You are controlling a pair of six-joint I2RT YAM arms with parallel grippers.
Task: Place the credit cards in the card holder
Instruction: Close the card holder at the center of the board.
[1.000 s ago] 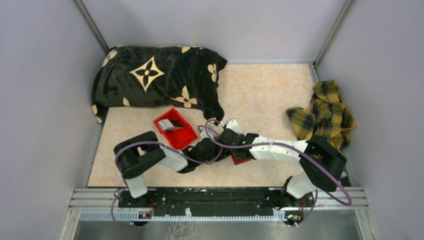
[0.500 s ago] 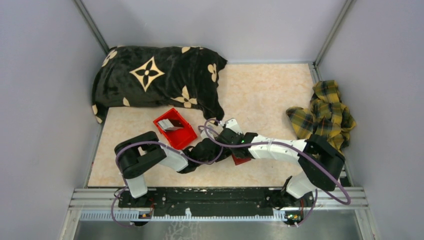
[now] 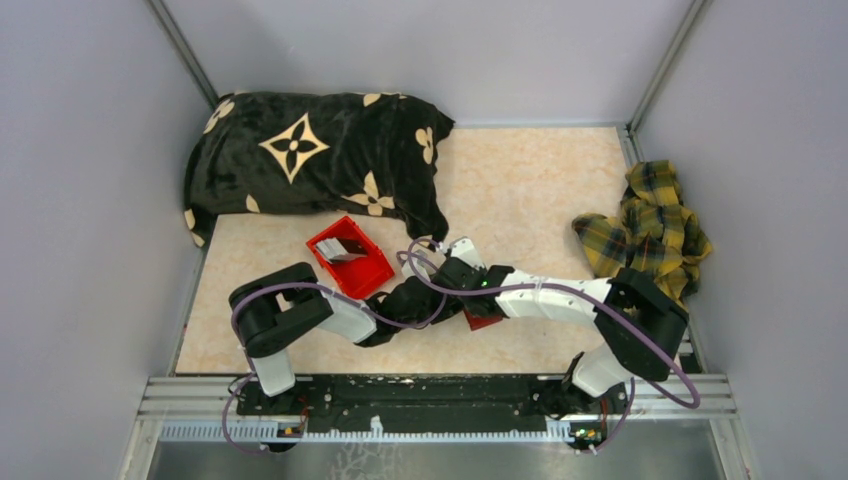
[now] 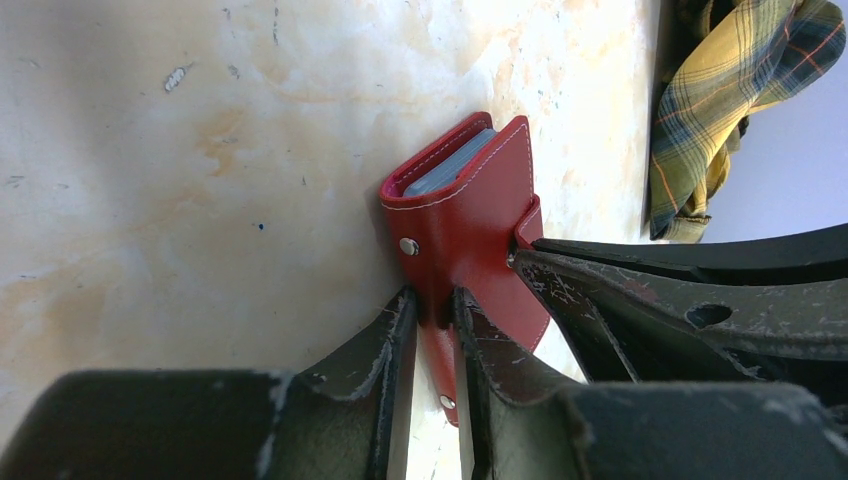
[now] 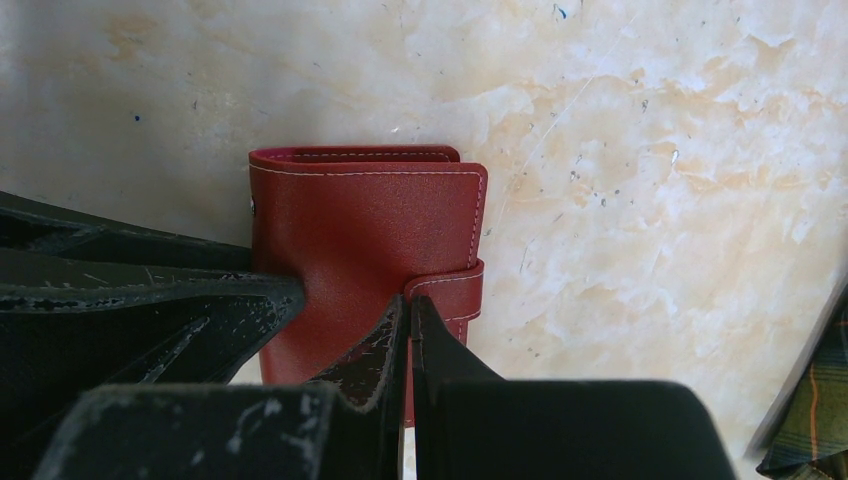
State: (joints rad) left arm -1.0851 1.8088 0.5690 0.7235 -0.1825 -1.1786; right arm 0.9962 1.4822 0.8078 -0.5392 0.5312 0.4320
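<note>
At far left a black pillow (image 3: 300, 150) lies at the back of the worktop (image 3: 530, 190). Just in front of it, a red bin (image 3: 375, 272) holds the pale cards (image 3: 345, 250), well apart from the wallet.

In the centre both arms meet over the dark-red wallet (image 4: 470, 200), which is folded, showing blue-grey lining at its top edge. The left fingers (image 4: 395, 335) are clamped on one edge of its cover. The right fingers (image 5: 385, 345) are pressed together at the snap tab and appear to pinch it, though the tab's end is hidden behind them.

At far right lies a crumpled plaid cloth (image 3: 650, 225).

The step in hand looks like opening the wallet. Next, the tab must be drawn away from the cover while the left side holds firm, spreading the fold before a card is fetched.
</note>
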